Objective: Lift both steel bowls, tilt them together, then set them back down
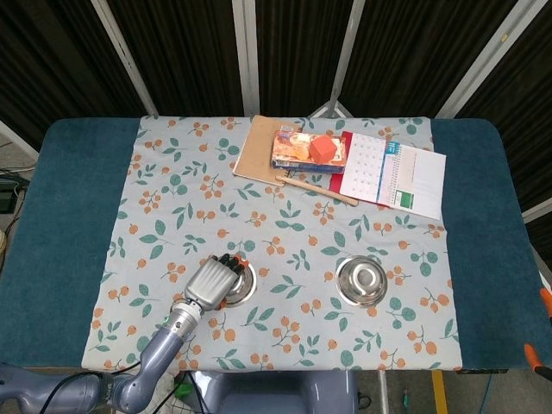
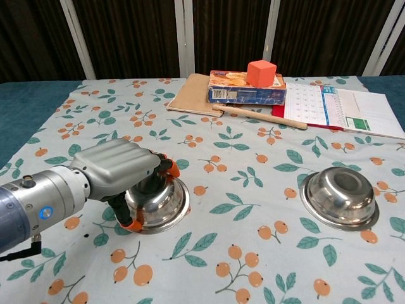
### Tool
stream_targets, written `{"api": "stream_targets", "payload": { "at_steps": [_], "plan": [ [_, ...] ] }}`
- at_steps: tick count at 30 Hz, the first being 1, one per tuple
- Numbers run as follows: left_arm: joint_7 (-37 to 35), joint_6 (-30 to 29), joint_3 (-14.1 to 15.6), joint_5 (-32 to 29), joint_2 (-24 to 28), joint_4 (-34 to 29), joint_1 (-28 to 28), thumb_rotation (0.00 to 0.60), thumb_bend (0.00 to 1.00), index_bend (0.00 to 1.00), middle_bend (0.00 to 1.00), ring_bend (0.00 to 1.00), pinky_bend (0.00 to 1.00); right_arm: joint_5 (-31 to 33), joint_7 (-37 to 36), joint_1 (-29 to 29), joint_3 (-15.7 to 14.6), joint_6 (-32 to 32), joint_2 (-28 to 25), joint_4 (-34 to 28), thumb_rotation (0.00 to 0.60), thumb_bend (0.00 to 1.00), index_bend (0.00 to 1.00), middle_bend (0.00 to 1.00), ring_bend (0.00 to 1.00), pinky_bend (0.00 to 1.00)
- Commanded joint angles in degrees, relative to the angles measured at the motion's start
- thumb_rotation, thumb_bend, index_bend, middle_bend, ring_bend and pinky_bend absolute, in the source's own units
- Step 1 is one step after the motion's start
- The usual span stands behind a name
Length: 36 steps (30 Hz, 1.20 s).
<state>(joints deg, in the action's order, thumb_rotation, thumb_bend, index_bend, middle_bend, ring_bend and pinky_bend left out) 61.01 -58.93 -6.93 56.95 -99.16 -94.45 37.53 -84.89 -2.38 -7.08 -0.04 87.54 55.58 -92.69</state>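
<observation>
Two steel bowls lie upside down on the floral cloth. My left hand [image 2: 120, 170] [image 1: 210, 282] reaches over the left bowl [image 2: 161, 202] [image 1: 240, 285]. Its fingers curl over the dome and far rim, and the thumb presses the near rim. This bowl's rim looks slightly tipped but stays on the cloth. The right bowl [image 2: 340, 196] [image 1: 362, 281] sits untouched. Of my right hand [image 1: 540, 328], only two orange fingertips [image 1: 544, 298] show at the right edge of the head view, spread apart, holding nothing and far from the right bowl.
At the back of the table lie a wooden board [image 2: 190, 95], a box [image 2: 243, 90] with an orange cube [image 2: 261, 73] on it, a wooden stick [image 2: 259, 116] and an open calendar notebook [image 2: 354, 111]. Teal table surface [image 1: 69, 216] borders the cloth.
</observation>
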Motion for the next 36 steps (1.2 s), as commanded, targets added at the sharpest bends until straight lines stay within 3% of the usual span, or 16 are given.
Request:
{"api": "stream_targets", "payload": {
  "at_steps": [1, 8, 20, 29, 36],
  "plan": [
    [0.0, -0.9, 0.4, 0.1, 0.2, -0.4, 0.2, 0.6, 0.32, 0.36, 0.5, 0.39, 0.61, 0.0, 0.0, 0.0, 0.0, 0.1, 0.0, 0.0, 0.6, 0.39, 0.0, 0.0, 0.0, 0.02],
    [-1.7, -3.1, 1.2, 2.0, 2.0, -3.6, -0.1, 0.6, 0.36, 0.41, 0.55, 0.43, 0.65, -0.5, 0.5, 0.0, -0.1, 0.4, 0.3, 0.1, 0.6, 0.39, 0.0, 0.0, 0.0, 0.02],
    [-13.8, -7.6, 3.5, 15.7, 13.4, -11.8, -2.9, 0.6, 0.36, 0.41, 0.54, 0.43, 0.65, -5.5, 1.4, 2.5, 0.0, 0.4, 1.7, -0.4, 0.6, 0.39, 0.0, 0.0, 0.0, 0.03],
    [-17.0, -9.1, 4.9, 19.1, 18.5, -12.9, -4.3, 0.6, 0.36, 0.43, 0.55, 0.43, 0.65, -5.2, 8.5, 12.6, 2.1, -13.7, 1.9, -9.8, 0.6, 0.39, 0.0, 0.0, 0.0, 0.08],
    [-20.1, -12.8, 4.4, 22.1, 20.3, -12.6, -5.9, 0.6, 0.36, 0.43, 0.54, 0.43, 0.65, 2.5, 20.6, 20.6, 4.5, -26.0, 6.8, -13.6, 0.6, 0.39, 0.0, 0.0, 0.0, 0.08]
  ]
}}
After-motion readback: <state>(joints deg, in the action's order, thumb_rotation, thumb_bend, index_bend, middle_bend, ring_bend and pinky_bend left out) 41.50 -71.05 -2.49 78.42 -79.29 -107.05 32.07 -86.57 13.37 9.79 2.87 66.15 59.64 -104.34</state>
